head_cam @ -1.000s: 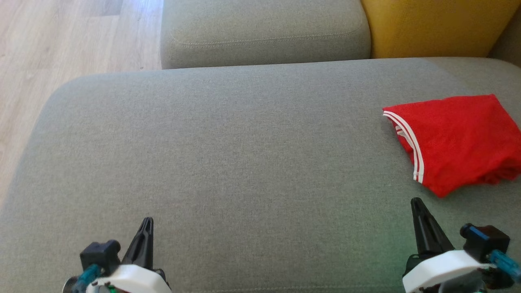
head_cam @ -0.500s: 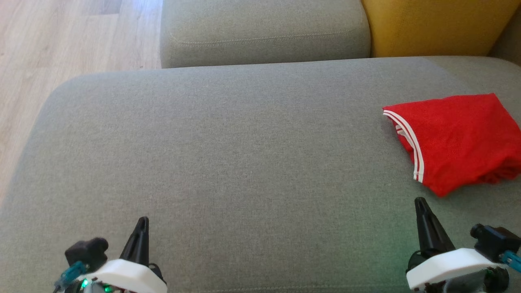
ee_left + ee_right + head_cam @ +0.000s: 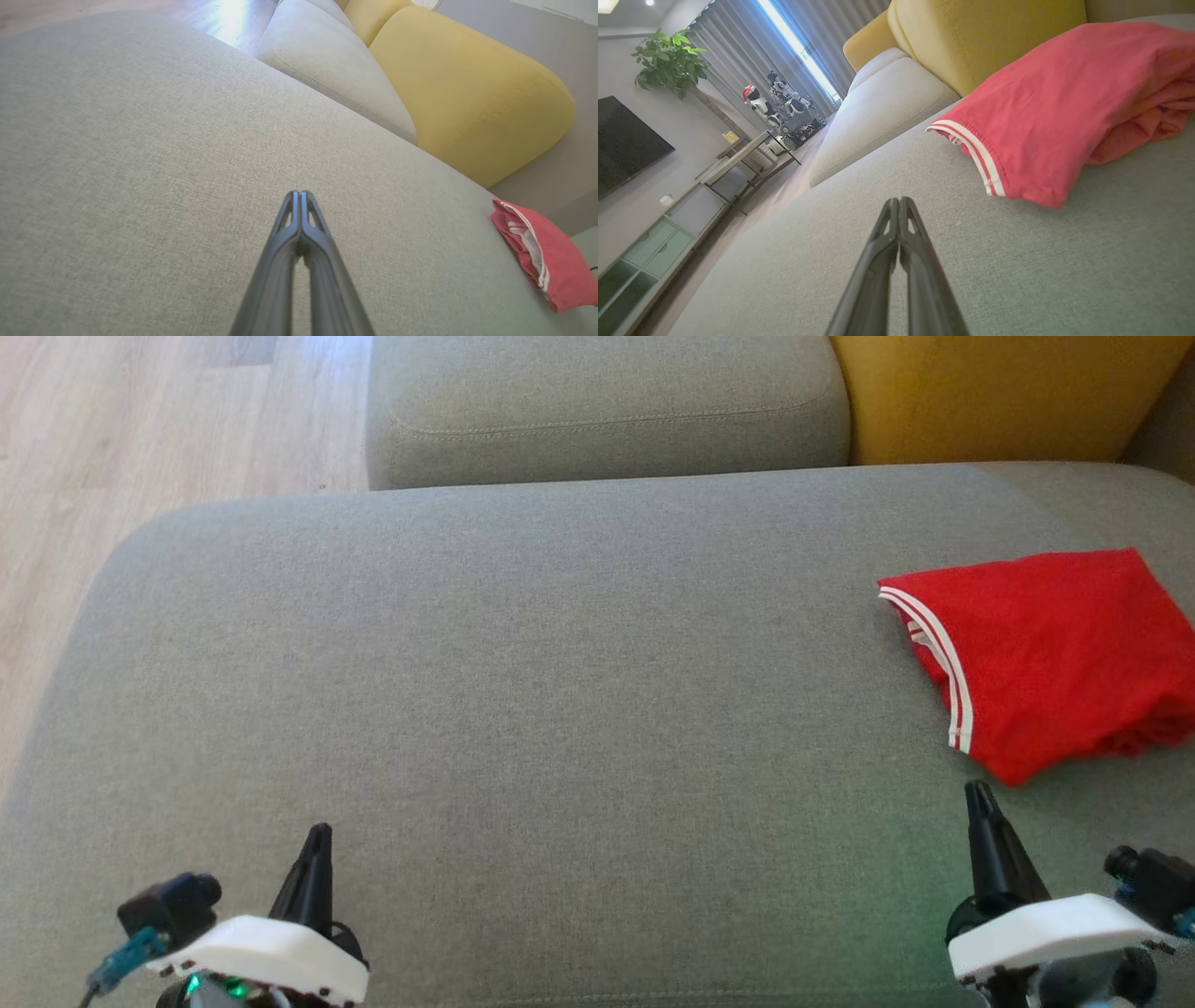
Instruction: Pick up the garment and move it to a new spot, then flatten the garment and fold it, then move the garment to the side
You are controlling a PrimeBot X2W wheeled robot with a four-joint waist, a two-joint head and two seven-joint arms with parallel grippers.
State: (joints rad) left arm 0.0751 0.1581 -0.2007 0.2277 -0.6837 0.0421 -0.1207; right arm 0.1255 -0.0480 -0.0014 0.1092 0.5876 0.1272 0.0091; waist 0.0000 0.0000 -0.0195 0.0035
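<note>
- Wooden floor (image 3: pixel 112 420): beyond the left edge of the seat cushion (image 3: pixel 560 663).
- Left pincer (image 3: pixel 317 835): fingers pressed together, holding nothing, over the seat cushion's near left part.
- Grey back cushion (image 3: pixel 607 401): behind the seat cushion's far edge.
- Yellow cushion (image 3: pixel 980 392): behind the seat cushion's far right.
- Right pincer (image 3: pixel 977 791): closed and empty, over the seat cushion's near right part, near the garment but apart from it.
- Red garment (image 3: pixel 1046 653), white-striped hem: folded, lying on the seat cushion's right side.
</note>
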